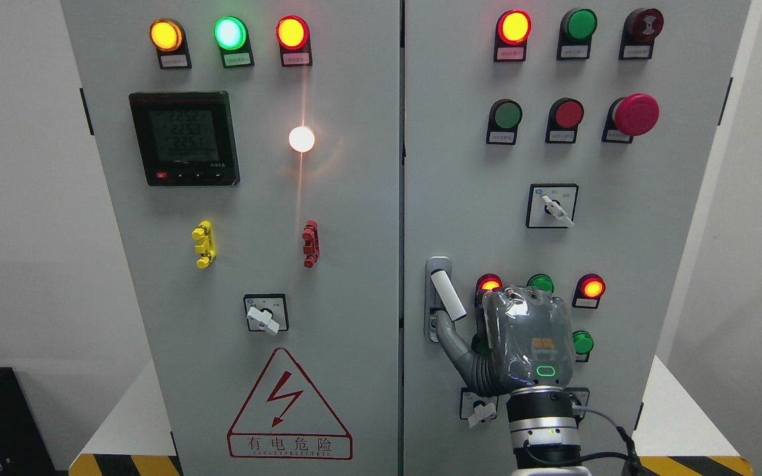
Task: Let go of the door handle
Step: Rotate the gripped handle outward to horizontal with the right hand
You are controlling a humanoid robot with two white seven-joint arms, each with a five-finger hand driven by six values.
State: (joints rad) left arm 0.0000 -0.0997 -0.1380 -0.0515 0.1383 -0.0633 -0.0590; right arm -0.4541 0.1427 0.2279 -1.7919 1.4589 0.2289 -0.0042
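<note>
The white door handle sits at the left edge of the right cabinet door. It is tilted out of its grey recess plate, lower end pointing right. My right hand comes up from the bottom edge and rests just right of and below the handle, its grey back facing me. The thumb stretches left and reaches the handle's lower end. No finger wraps around the lever, which shows along its whole length. The other fingers are hidden behind the hand's back. The left arm is out of view.
Around the hand are lit red lamps and green buttons, with a rotary switch by the wrist. Higher up are a selector switch and a red emergency button. The left door carries a meter and a warning triangle.
</note>
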